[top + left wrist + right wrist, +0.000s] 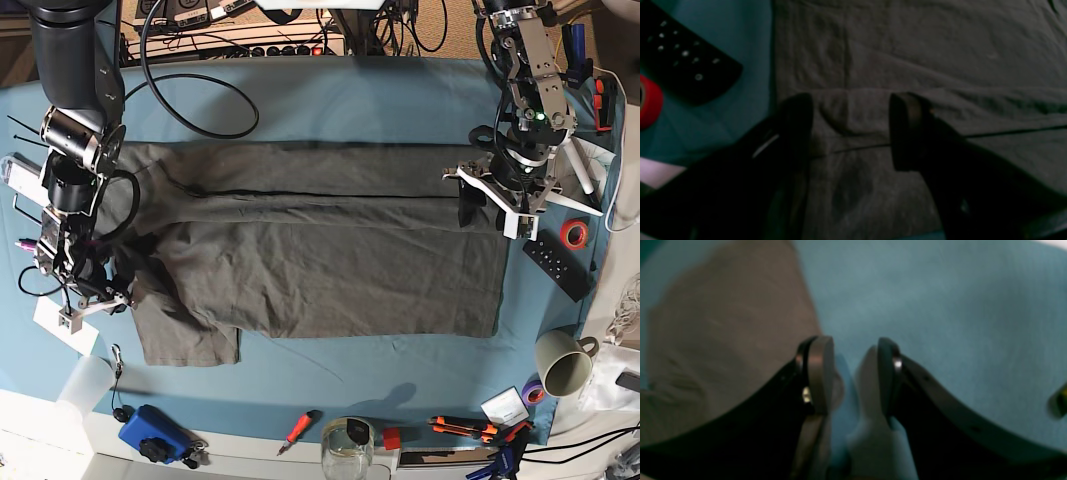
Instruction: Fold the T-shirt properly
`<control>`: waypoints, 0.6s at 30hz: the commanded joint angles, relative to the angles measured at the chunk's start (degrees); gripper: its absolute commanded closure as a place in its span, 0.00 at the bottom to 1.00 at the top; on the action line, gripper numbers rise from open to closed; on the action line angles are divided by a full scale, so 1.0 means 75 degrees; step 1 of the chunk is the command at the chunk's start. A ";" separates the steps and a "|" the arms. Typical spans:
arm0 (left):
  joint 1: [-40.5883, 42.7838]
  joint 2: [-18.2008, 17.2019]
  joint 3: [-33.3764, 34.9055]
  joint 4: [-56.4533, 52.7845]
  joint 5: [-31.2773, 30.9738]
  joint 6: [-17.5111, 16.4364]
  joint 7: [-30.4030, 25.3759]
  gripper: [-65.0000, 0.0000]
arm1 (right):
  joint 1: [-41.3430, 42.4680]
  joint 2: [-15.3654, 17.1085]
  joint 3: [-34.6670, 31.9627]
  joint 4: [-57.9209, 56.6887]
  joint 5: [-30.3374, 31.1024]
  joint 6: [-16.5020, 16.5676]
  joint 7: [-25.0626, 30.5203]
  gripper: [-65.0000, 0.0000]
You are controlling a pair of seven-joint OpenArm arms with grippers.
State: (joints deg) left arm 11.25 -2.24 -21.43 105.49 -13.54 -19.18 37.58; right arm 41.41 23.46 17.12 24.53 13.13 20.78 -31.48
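while the left wrist view is dim, it shows the left gripper (850, 130) with its two dark fingers (907, 130) well apart, hovering well above the t-shirt (923, 60), which fills most of the frame with nothing pinched between them. beside the shirt's edge, on the blue cloth (746, 30), lie a black remote (686, 56) and a red tape roll (648, 100).

from the right wrist view, the right gripper (855, 373) has its fingers (820, 373) parted over bare blue cloth, empty, with a sleeve of the shirt just beside the left one.

seen from the base view, the t-shirt lies spread flat across the middle of the table (330, 95), its upper part folded down in a long band. the left gripper sits at the shirt's right edge, the right gripper at the left sleeve.
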 commanded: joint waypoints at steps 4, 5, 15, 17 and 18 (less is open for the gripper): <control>-0.0076 -0.0047 -0.0009 0.0172 -0.0082 -0.0058 -0.0157 0.45 | 0.0321 0.0082 0.0009 0.0105 0.0055 0.0029 0.0093 0.66; -0.0082 -0.0047 -0.0009 0.0172 -0.0082 -0.0055 -0.0157 0.45 | 0.0321 0.0055 0.0009 0.0105 0.0114 0.0032 0.0064 0.66; -0.0079 -0.0044 -0.0009 0.0172 -0.0082 -0.0055 -0.0157 0.45 | 0.0318 -0.0437 0.0009 0.0105 0.0157 0.0052 -0.0058 0.66; -0.0079 -0.0044 -0.0009 0.0172 -0.0082 -0.0055 -0.0160 0.45 | 0.0318 -0.0487 0.0009 0.0105 0.0157 0.0041 -0.0050 0.66; -0.0079 -0.0044 -0.0009 0.0172 -0.0082 -0.0055 -0.0157 0.45 | 0.0318 -0.0504 0.0009 0.0105 0.0154 0.0032 -0.0035 0.67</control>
State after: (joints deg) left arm 11.25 -2.24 -21.45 105.49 -13.54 -19.18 37.63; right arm 42.09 19.25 17.15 24.53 13.98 20.86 -31.73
